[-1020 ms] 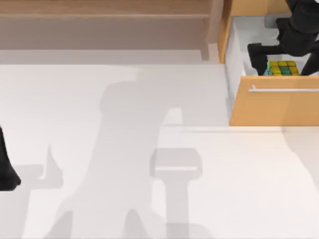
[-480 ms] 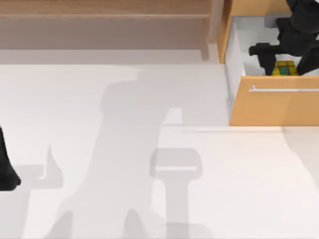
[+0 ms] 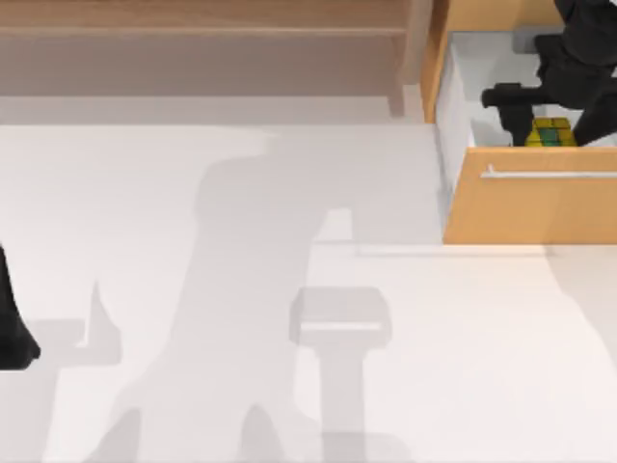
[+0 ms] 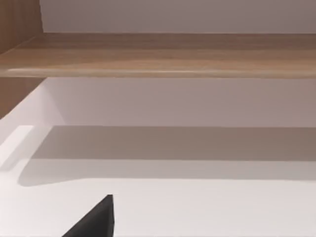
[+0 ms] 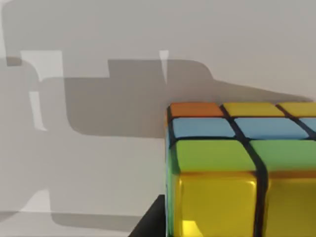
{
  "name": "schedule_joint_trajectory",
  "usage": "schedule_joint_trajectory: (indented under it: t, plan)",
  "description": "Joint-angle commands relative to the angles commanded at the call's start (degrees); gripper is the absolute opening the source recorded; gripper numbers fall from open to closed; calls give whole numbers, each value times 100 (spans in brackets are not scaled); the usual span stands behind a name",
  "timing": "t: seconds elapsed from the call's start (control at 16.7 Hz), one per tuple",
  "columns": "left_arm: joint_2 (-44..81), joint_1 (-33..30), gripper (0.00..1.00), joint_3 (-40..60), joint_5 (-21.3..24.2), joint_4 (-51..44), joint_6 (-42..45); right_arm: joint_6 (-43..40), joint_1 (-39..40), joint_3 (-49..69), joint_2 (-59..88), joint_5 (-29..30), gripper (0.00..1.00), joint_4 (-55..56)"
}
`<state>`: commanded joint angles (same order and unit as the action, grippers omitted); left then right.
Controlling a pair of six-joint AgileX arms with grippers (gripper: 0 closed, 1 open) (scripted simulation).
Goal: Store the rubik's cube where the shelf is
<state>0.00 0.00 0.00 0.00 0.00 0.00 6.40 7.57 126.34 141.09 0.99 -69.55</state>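
Top view, table [image 3: 241, 318]: white, shadows across it.
Shelf [image 3: 202, 29]: along the far edge, left of the drawer.
Drawer [image 3: 540, 203]: open at far right, orange-wood front.
Right gripper [image 3: 551, 114]: inside the drawer, over the cube; grip cannot be told.
Left gripper [image 3: 12, 333]: parked at left edge, grip unclear.
Cube [image 3: 550, 133]: in the drawer, behind its front.

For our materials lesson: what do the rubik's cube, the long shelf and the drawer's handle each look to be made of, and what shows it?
The rubik's cube: probably glossy plastic, with bright highlights on its yellow squares. The shelf: light brown wood or a wood-look board, matte, with faint grain streaks. The drawer's handle: thin and silvery, seemingly metal, though that stays uncertain.
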Motion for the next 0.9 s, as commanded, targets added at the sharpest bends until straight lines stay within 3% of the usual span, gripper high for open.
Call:
schedule_joint_trajectory:
  t: [0.42, 0.9]
  plan:
    - [0, 0, 100, 0, 0, 0, 0, -53, 14, -37, -46, -13, 0, -63]
    - [0, 0, 100, 0, 0, 0, 0, -262, -39, 196, -269, -365, 0, -999]
